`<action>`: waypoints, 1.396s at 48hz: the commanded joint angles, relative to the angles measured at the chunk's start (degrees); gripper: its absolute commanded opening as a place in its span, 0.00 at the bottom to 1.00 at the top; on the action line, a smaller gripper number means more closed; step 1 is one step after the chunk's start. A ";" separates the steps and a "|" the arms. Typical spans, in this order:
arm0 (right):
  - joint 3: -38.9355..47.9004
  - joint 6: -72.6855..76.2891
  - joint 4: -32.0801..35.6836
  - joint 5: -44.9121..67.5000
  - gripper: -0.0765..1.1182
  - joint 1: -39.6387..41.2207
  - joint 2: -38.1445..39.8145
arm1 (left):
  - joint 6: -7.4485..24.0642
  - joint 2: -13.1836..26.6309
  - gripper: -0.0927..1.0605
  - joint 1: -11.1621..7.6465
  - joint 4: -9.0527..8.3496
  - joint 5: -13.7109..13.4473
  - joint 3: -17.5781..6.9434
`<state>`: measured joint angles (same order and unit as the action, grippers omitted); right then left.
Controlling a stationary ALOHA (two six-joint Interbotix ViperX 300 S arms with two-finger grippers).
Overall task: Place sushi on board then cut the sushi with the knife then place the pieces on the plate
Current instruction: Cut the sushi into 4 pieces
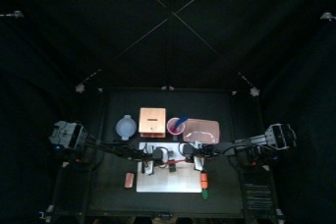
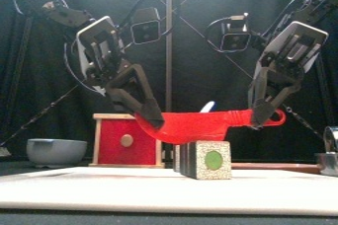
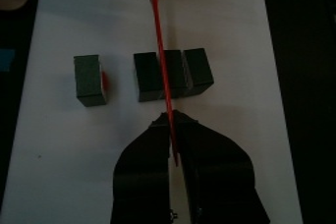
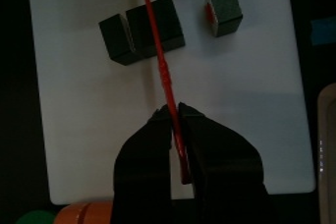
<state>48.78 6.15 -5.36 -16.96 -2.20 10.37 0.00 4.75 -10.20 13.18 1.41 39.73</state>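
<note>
A: Black table, white board (image 3: 256, 51) at its front. The sushi (image 3: 172, 72) lies on the board, so that step is done.
B: Cuts?
A: One piece (image 3: 92, 79) stands apart and another is parted by a narrow gap; the other two blocks sit joined. The red knife (image 2: 211, 123) hangs just over the joined blocks, so cutting looks to be in hand. Nothing shows on the plate (image 1: 205, 130), behind the board to the right.
B: Grippers?
A: The left gripper (image 3: 167, 120) is clamped on one end of the knife, the right gripper (image 4: 170, 110) on the other.
B: Room?
A: Bare board all round the row, with no block at an edge. Both arms crowd in above. My judgement: one must let go before any piece is carried.
</note>
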 commanded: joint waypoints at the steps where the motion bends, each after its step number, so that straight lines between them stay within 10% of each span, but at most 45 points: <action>1: 0.44 0.26 -0.09 -0.35 0.34 0.44 -0.62 | 0.09 0.88 0.41 -1.76 -0.18 -0.62 -0.09; 67: -1.76 0.18 1.85 -0.79 0.34 0.18 2.37 | 0.09 -0.26 0.41 -0.97 -2.55 -2.02 0.35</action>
<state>47.29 6.15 -3.60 -17.58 -3.08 10.90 0.00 5.19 -10.28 11.25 0.35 39.73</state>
